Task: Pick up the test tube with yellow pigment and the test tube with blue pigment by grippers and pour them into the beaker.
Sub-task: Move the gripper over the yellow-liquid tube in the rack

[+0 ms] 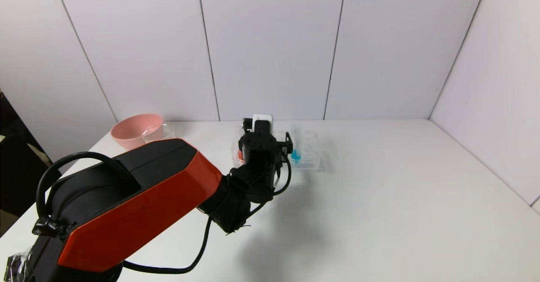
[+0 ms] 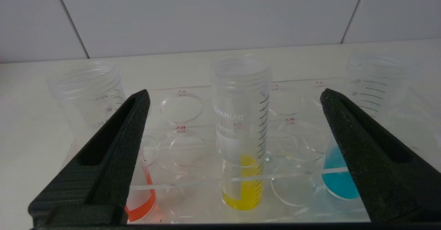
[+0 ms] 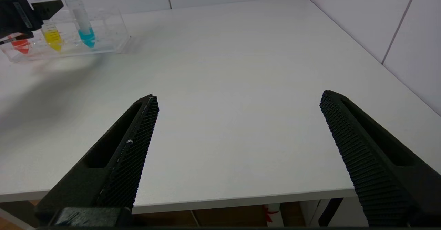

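- The left gripper (image 2: 234,99), a black two-fingered claw, hovers at the clear rectangular plastic rack (image 2: 193,175) with its fingers (image 2: 113,147) spread wide and holding nothing. The slim clear test tube with yellow pigment (image 2: 241,133) stands upright midway between them.
- The clear red-tipped tube (image 2: 141,202) sits just beside one finger and the slim clear test tube with blue pigment (image 2: 339,178) just beside the other. If the gripper advances off-centre, a finger could knock a neighbour or snag the rack.
- The yellow tube is smooth and round. A grip too near its threaded rim, or a light one, could let it slip or tilt as it leaves its hole.
- Lifting at an angle could likely drag the light rack along the white table (image 1: 379,197).
- In the head view the short clear glass beaker (image 1: 159,132) stands well apart from the rack, touching or just beside the pink bowl (image 1: 135,129). Tipping the tube early on the way there would spill pigment on the table.
- The right gripper (image 3: 237,126) is parked over bare table near its front edge, fingers wide apart and empty. The blue tube depends on it later.
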